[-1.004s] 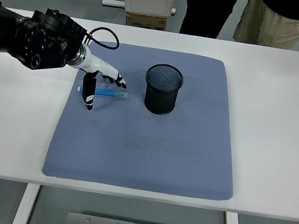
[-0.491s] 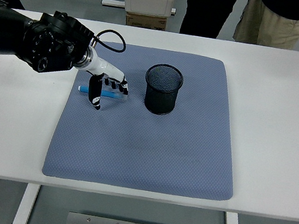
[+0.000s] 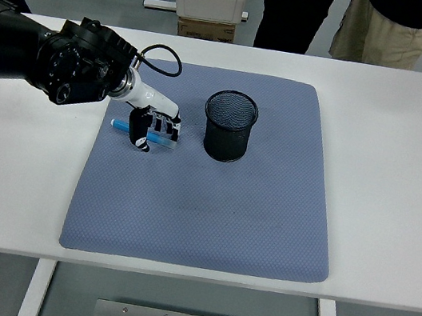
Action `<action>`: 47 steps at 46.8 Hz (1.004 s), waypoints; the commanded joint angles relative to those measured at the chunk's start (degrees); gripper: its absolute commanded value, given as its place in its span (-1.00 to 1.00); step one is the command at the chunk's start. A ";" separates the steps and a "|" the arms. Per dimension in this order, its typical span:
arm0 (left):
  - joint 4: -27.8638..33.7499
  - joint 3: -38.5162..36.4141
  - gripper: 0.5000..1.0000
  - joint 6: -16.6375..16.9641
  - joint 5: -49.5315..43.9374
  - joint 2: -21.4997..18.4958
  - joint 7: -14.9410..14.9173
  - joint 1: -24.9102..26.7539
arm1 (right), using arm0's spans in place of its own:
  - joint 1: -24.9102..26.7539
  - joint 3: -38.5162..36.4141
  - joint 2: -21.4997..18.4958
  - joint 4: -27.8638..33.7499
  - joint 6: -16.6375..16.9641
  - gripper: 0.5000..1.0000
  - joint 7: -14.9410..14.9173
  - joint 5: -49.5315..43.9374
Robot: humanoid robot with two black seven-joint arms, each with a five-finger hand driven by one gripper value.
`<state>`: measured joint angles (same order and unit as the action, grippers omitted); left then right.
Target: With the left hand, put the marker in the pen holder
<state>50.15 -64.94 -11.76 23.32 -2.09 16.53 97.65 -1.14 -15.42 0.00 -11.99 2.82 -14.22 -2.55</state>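
No text, label, brand, number or sign can be read anywhere in the view. The brown cardboard box (image 3: 206,30) on the floor beyond the white table (image 3: 405,158) shows no legible print, the black wire-mesh cylindrical pen holder (image 3: 229,125) and the blue marker (image 3: 143,135) carry no markings that can be made out, and the plain blue-grey fabric mat (image 3: 211,207) is unmarked.

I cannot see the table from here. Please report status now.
Left hand closing on marker, marker flat on blue mat. Right hand out of view. Pen holder upright, empty, path to it clear.
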 commanded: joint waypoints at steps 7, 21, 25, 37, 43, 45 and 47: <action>-0.22 -0.01 -0.34 -0.01 0.85 -0.02 0.00 0.00 | 0.00 0.04 0.00 0.03 0.00 1.00 -0.02 0.00; -0.22 -0.10 -0.44 0.25 2.34 -0.19 0.00 -0.35 | 0.00 0.04 0.00 0.03 0.00 1.00 -0.02 0.00; -0.22 -0.19 -0.50 0.42 3.04 -0.19 0.00 -0.35 | 0.00 -0.05 0.00 0.03 0.00 1.00 -0.02 0.00; -0.58 -0.19 -0.62 0.43 3.31 -0.19 0.00 -0.44 | 0.00 -0.05 0.00 0.03 0.00 1.00 -0.02 0.00; -0.93 -0.19 -0.75 0.43 3.31 -0.19 0.00 -0.44 | 0.00 -0.05 0.00 -0.05 0.00 1.00 -0.02 0.00; -1.19 -0.19 -0.76 0.43 3.31 -0.10 0.00 -0.44 | 0.00 -0.05 0.00 0.03 0.00 1.00 -0.02 0.00; -1.19 -0.19 -0.78 0.43 3.31 -0.10 0.00 -0.44 | 0.00 -0.05 0.00 0.03 0.00 1.00 -0.02 0.00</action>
<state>49.05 -65.14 -11.34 26.64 -2.22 16.52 97.21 -1.14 -15.46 0.00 -11.98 2.81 -14.24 -2.55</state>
